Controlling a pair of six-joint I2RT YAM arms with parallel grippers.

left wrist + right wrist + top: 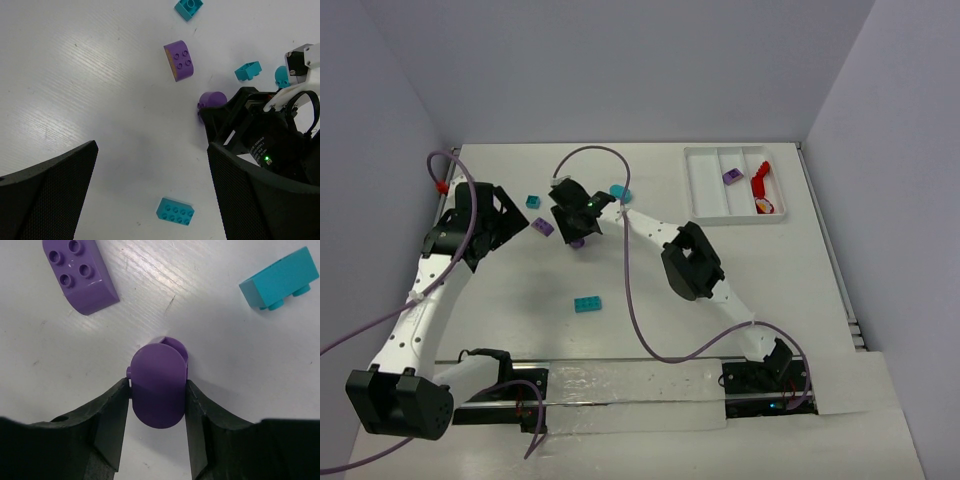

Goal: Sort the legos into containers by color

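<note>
Grey walls enclose a white desk [770, 300] on three sides. One tray [704, 186] with three compartments is set at the far right corner. Two arms are bolted at the near edge, each with one claw.

Legos, counted by colour:
- **Purple, three.** One purple lego [732, 176] lies in the middle compartment. One wedge [179, 60] lies loose, left of the desk's centre. One rounded piece [159, 390] is clamped in the right claw [158, 384] just beside the wedge, with both fingers pressed against its sides. Whether it is raised off the desk cannot be told.
- **Teal, four, all loose.** One small teal lego [189, 7] lies nearer the left edge. One long teal brick [175, 210] lies toward the near edge. A teal block [248, 70] and a teal round piece [281, 76] lie beyond the right claw, toward the far edge.
- **Red.** Red pieces [760, 184] and a round piece with a white-yellow top [766, 207] lie in the compartment nearest the right edge. Their number cannot be resolved.

The tray and its contents are shown only in the top view, where the teal pair merges into one patch. The pair is separated in the left wrist view, which also shows the left claw [152, 147] spread wide over bare desk with nothing between its fingers. The grip itself is shown closely only in the right wrist view, together with the wedge and one teal block.
</note>
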